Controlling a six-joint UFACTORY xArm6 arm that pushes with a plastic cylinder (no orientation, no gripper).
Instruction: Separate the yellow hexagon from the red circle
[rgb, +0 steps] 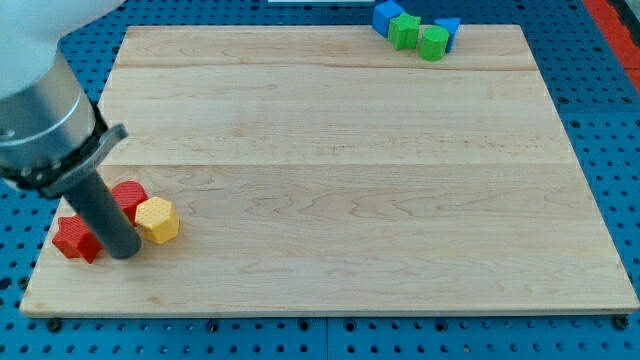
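The yellow hexagon (157, 220) lies near the board's lower left corner. The red circle (129, 198) sits just up and left of it, touching it and partly hidden by the rod. A red star-shaped block (76, 239) lies further left, near the board's left edge. My tip (125, 252) rests on the board between the red star and the yellow hexagon, just below the red circle and close to the hexagon's left side.
At the top right edge of the wooden board (340, 170) sits a cluster: a blue block (386, 15), a green block (405, 31), a green block (433, 43) and a blue block (448, 27). Blue pegboard surrounds the board.
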